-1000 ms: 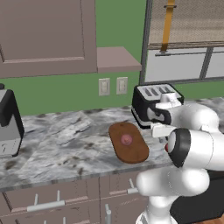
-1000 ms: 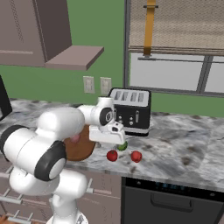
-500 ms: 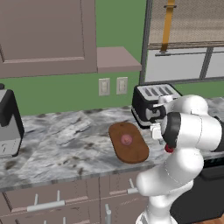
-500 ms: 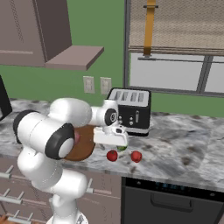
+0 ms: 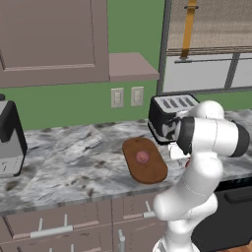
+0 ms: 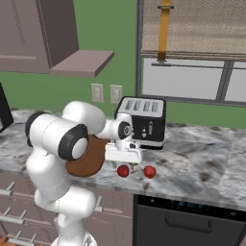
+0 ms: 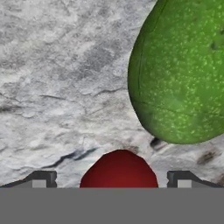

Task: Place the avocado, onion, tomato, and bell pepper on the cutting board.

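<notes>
Even, bright, flat rendered light with only faint soft shadows, no glare, and coarse, slightly blurred textures in the close hand view.

Glossy white rounded arm (image 5: 197, 162), dark joint bands, small dark-tipped tool (image 6: 126, 156).

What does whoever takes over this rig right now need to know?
Hand open, low over the counter, a red fruit between its fingertips, not gripped.
Onion lies on the cutting board: done.
Avocado sits on the counter just beyond that red fruit; a second red fruit lies nearby.
Left: avocado and both red ones to the board.
</notes>
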